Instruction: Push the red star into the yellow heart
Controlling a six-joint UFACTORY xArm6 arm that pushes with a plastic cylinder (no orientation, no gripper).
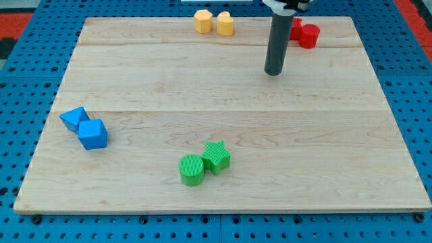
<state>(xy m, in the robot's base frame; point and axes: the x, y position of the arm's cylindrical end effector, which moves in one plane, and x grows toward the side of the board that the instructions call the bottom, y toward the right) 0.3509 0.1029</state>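
The red star lies at the view's top right edge of the board, partly hidden behind my rod, its shape hard to make out. It touches a red cylinder on its right. The yellow heart sits at the top centre, next to a yellow hexagon on its left. My tip rests on the board below and to the left of the red star, and to the lower right of the yellow heart. It touches no block.
A blue triangle and a blue cube lie together at the left. A green cylinder and a green star touch at the bottom centre. The wooden board lies on a blue pegboard.
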